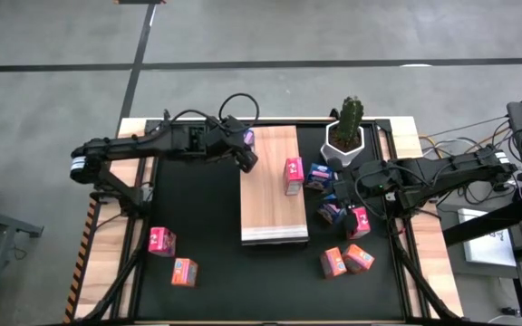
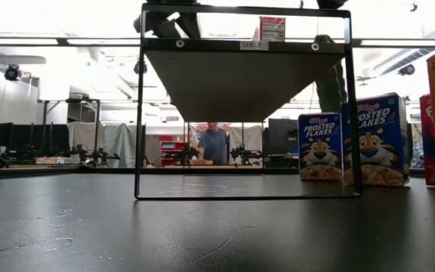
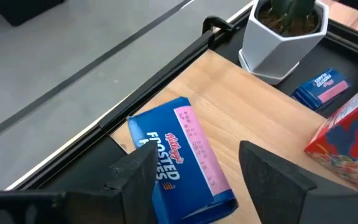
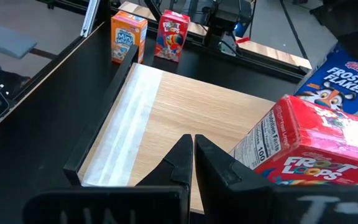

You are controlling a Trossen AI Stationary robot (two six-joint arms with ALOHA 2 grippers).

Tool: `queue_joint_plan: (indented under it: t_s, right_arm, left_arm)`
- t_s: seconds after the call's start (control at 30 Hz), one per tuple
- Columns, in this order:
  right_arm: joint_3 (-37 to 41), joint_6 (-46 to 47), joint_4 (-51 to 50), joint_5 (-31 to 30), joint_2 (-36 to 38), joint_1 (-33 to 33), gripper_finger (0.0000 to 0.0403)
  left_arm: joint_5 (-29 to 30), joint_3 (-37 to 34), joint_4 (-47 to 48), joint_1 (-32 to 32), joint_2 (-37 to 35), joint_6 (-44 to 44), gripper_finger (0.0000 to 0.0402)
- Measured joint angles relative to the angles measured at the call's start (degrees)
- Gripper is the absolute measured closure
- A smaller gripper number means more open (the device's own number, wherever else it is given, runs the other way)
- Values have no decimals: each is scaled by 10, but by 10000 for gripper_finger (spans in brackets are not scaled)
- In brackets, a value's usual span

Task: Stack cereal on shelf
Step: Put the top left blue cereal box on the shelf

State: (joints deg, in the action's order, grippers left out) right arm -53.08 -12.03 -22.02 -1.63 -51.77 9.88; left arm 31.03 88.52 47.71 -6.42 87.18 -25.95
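Observation:
The shelf [image 1: 275, 195] is a light wood board raised on a black frame [image 2: 138, 106]. A blue Frosted Flakes cereal box [image 3: 179, 162] stands upright on the shelf's far left corner [image 1: 247, 138]. My left gripper [image 3: 194, 174] is open, with one finger on each side of this box. A red Froot Loops box [image 1: 293, 177] stands on the shelf's right part [image 4: 303, 149]. My right gripper [image 4: 193, 149] is shut with nothing in it, and hovers by the shelf's right edge [image 1: 335, 188]. My left gripper slants down from the table's left over the blue box's long sides. One finger [image 3: 135, 180] overlaps the box's edge in the wrist view, and I cannot tell whether it touches. Bare wood shows between the other finger [image 3: 272, 180] and the box.
A white-potted cactus [image 1: 349, 127] stands past the shelf's far right corner. Blue and red boxes [image 1: 333, 213] and orange ones [image 1: 344, 261] lie on the black mat to the right. A red box [image 1: 161, 241] and an orange one [image 1: 184, 272] stand near left.

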Motion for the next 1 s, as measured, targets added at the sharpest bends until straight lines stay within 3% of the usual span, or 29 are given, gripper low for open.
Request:
queue_joint_plan:
  t_s: [0.33,0.6,0.8,1.0]
  right_arm:
    - [0,0,0,0,0,0,394]
    - [0,5,4,0,0,0,394]
    - [0,5,11,0,-1,0,394]
    - [0,5,15,0,-1,0,394]
  left_arm:
    - [-1,34,11,10,-7,89,175]
    - [0,74,190,50,-23,252,179]
    - [20,-2,194,46,-82,295,204]
    - [43,-157,13,34,-172,337,274]
